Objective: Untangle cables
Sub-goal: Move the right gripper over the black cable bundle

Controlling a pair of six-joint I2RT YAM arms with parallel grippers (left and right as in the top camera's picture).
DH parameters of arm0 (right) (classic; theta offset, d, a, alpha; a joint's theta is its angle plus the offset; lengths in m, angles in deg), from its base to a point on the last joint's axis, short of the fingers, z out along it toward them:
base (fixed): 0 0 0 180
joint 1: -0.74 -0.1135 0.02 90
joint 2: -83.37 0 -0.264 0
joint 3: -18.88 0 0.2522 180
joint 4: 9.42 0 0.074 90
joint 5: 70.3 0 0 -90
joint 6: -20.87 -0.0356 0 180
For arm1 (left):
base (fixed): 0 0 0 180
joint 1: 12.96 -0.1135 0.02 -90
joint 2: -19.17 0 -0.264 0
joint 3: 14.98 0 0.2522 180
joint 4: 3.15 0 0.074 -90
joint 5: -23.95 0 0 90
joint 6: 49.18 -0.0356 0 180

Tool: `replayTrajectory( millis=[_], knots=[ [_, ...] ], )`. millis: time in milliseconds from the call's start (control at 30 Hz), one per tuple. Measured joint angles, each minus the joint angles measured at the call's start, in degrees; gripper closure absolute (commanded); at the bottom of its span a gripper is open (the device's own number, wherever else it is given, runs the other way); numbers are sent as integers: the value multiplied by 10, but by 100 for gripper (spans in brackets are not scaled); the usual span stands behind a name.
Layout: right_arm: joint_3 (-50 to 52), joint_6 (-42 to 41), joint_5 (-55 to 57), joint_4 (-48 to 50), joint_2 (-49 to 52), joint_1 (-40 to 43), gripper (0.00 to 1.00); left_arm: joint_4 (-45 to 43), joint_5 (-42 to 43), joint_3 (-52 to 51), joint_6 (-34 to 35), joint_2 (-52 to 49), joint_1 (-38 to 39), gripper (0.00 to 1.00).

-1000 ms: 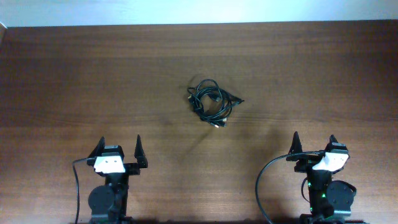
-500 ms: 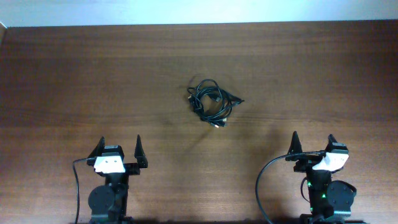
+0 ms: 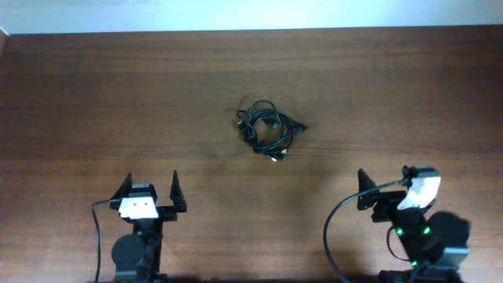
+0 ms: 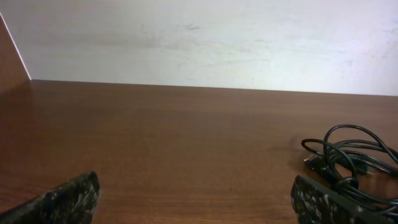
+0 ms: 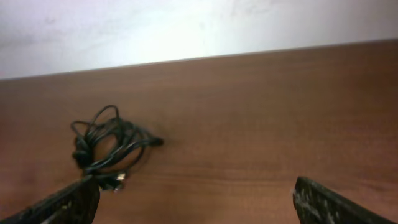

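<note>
The cables (image 3: 267, 128) lie as a small knotted black bundle near the middle of the wooden table, with a silver-tipped plug at the near edge. The bundle also shows in the left wrist view (image 4: 351, 163) at the right and in the right wrist view (image 5: 107, 146) at the left. My left gripper (image 3: 149, 187) is open and empty at the near left, well short of the bundle. My right gripper (image 3: 385, 181) is open and empty at the near right, turned slightly toward the bundle.
The dark wooden table (image 3: 118, 102) reaches a pale wall (image 3: 251, 12) at the back. Thick black cords (image 3: 330, 236) run from both arm bases at the near edge.
My right arm has started to move: its gripper has shifted left and its base looks blurred. The left arm and the cable bundle have not moved.
</note>
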Motion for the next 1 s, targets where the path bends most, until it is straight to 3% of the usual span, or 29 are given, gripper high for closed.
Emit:
replayTrajectory(
  millis=[333, 433, 600, 767, 1000],
  knots=[
    [-394, 1, -9, -346, 349, 0, 1, 0, 0, 0, 0, 0, -1, 1],
    [-456, 0, -28, -357, 441, 0, 1, 0, 0, 0, 0, 0, -1, 1],
    [-463, 12, -102, -329, 536, -4, 1, 0, 0, 0, 0, 0, -1, 1],
    [-523, 19, -44, -336, 599, -66, 1, 0, 0, 0, 0, 0, -1, 1],
    [-693, 25, 56, -333, 719, -148, 2, 0, 0, 0, 0, 0, -1, 1]
  ],
)
